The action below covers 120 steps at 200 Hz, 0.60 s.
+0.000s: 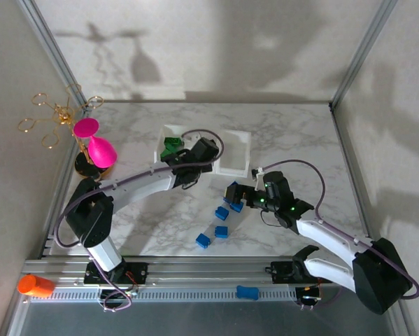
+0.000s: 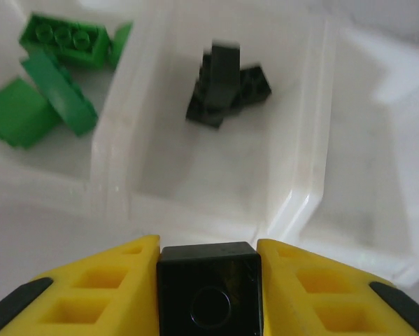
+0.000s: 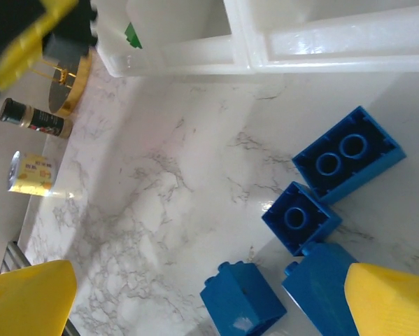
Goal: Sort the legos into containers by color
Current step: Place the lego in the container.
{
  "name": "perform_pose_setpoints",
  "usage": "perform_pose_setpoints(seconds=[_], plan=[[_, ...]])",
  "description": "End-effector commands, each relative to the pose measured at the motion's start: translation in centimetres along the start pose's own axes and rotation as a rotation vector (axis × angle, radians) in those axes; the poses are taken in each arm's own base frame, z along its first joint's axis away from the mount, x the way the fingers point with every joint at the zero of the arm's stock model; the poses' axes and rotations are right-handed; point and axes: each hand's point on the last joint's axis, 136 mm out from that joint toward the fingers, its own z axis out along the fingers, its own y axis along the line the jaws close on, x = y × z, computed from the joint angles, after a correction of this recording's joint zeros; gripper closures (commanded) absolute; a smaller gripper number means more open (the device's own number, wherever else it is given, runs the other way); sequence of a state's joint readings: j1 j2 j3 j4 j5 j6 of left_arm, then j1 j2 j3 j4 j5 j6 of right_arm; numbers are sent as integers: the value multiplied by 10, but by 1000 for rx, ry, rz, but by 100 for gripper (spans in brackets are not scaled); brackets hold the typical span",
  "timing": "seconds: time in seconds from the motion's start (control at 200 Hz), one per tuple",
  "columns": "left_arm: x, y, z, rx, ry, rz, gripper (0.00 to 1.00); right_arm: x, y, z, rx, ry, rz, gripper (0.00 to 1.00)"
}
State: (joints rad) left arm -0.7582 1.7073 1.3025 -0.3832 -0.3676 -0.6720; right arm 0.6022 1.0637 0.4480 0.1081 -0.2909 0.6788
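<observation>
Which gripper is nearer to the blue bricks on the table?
Right. The right gripper, jaws open, hovers just above the blue bricks; the left gripper is at the tray, holding a black brick.

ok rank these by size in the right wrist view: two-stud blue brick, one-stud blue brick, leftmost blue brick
1. two-stud blue brick
2. one-stud blue brick and leftmost blue brick look alike, so they are not ranked
</observation>
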Motion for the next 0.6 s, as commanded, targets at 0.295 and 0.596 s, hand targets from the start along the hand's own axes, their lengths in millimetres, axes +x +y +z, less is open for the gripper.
perform_pose_setpoints(seconds=[0.295, 0.596], plan=[[-44, 0, 94, -74, 5, 74, 66, -27, 13, 3, 6, -73, -5, 1], [-41, 4, 124, -102, 26, 85, 62, -24, 6, 5, 31, -65, -7, 1]])
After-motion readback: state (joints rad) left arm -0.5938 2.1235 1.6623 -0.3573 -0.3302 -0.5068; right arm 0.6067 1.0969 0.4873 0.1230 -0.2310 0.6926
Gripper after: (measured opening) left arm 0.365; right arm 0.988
